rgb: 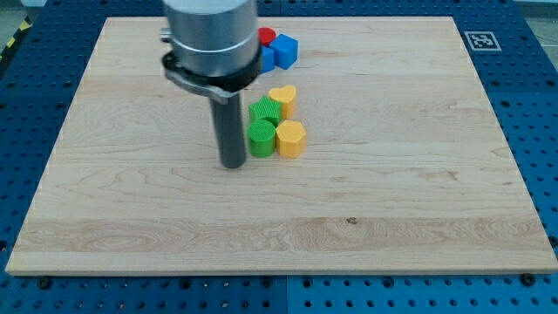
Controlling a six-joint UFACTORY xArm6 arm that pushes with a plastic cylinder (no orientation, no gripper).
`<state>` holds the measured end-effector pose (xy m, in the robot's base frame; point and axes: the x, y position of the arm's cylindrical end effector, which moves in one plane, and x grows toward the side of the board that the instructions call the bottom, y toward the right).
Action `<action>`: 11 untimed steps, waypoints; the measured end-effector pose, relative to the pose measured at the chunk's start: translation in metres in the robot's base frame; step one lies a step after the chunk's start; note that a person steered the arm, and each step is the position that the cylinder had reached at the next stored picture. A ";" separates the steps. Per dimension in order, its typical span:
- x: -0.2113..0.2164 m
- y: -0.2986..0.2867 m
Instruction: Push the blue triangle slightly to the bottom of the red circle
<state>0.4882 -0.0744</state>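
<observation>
- The arm's grey cylindrical body fills the upper middle of the frame, and its dark rod (232, 131) reaches straight down to the wooden board (418, 174).
- The arm carries no fingers to open or close; it ends only in the rod, whose tip (233, 164) rests on the board just left of centre.
- The tip stands just beside the green circle (260, 138), on that block's left; whether they touch cannot be told.
- A second green block (265, 111) sits directly above the green circle, touching it; it is a star.
- A yellow hexagon (290, 138) lies against the green circle's right side, and a yellow heart (283, 98) sits above it, next to the upper green block.
- Near the top edge of the board, a red block (266, 36) shows partly behind the arm's body; only a rounded part is visible.
- A blue block (283, 51) sits touching the red one on its lower right, well above the tip; a second blue block, below the red one, partly hides behind the arm, so its shape is uncertain.
- The board lies on a blue perforated table (540, 105).
</observation>
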 end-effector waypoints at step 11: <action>-0.156 0.029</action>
